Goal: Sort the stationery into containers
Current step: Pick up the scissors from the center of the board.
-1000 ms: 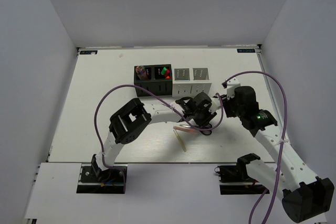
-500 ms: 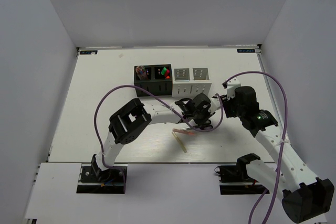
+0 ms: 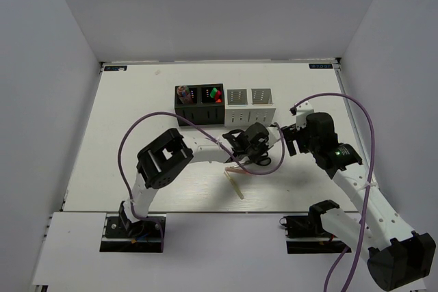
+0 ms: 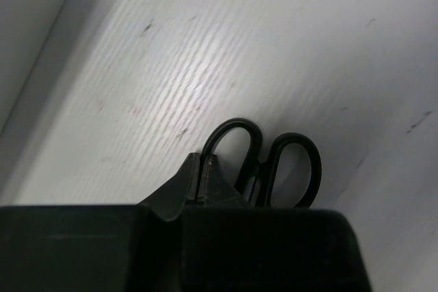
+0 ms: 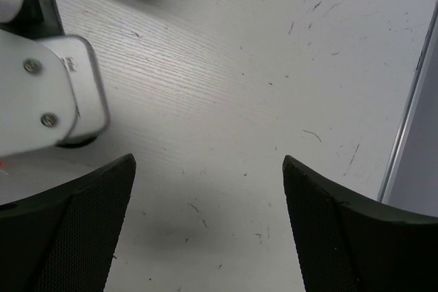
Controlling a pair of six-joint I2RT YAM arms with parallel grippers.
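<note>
As seen from above, the white desk [image 3: 137, 135] carried the row of four containers [image 3: 224, 111] at 12 o'clock of its centre, two black toward 9 o'clock and two white toward 3 o'clock. The first black cell [image 3: 186, 115] held something pale pink-brown that I could not identify. The second black cell [image 3: 212, 115] held highlighters [image 3: 215, 94], with green and red-orange caps showing. Both white cells [image 3: 248, 115] showed only their dotted walls.

Left fingers [image 4: 194, 177] were pressed together, low over the desk at about 4 o'clock of centre. Right fingers [image 5: 75, 227] stood wide apart over bare desk, holding nothing, at 3 o'clock of the left ones.

Scissors [image 4: 259, 163] sat right at the left fingertips. In the left wrist view the two black loops lay at 3 o'clock of the tips, and the nearer rim looked to touch them. The blades were hidden under the wrist. Long axis ran roughly 12 to 6 in that view. Could not tell whether the rim was actually pinched. The left arm was clearly the nearer. Judged next: lift, then carry toward 11 o'clock to the containers.

Thin pink stick [image 3: 239, 167] and pale wooden stick [image 3: 235, 184] lay loose at 7 o'clock of the scissors.
</note>
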